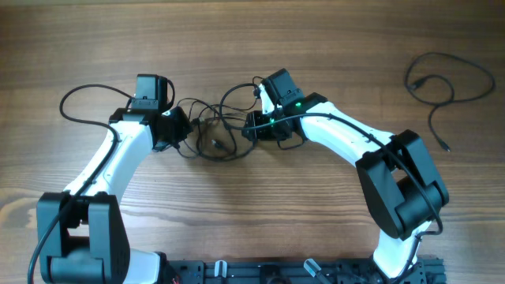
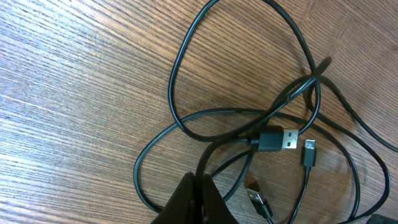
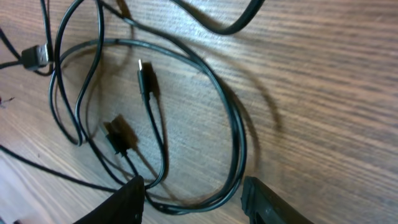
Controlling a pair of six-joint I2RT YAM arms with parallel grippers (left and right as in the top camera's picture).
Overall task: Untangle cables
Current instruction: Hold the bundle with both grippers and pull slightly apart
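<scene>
Right claw low over the brown wood-grain table, fingers spread wide, straddling a loop of the tangled thin black cables. Left claw reaches in from opposite, elbow bent; its fingers are shut. A separate looped black cable lies far right.

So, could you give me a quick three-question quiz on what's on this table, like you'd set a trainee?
1. True or false: all the cables lie in one tangle.
2. In the right wrist view, the right arm's fingers are: A) spread, with cable loops lying between them; B) pressed together on a plug; C) out of sight.
3. Fill in: the table is made of ____.
Key: 1 false, a separate cable lies alone near the table's far right corner. 2 A. 3 wood.
</scene>
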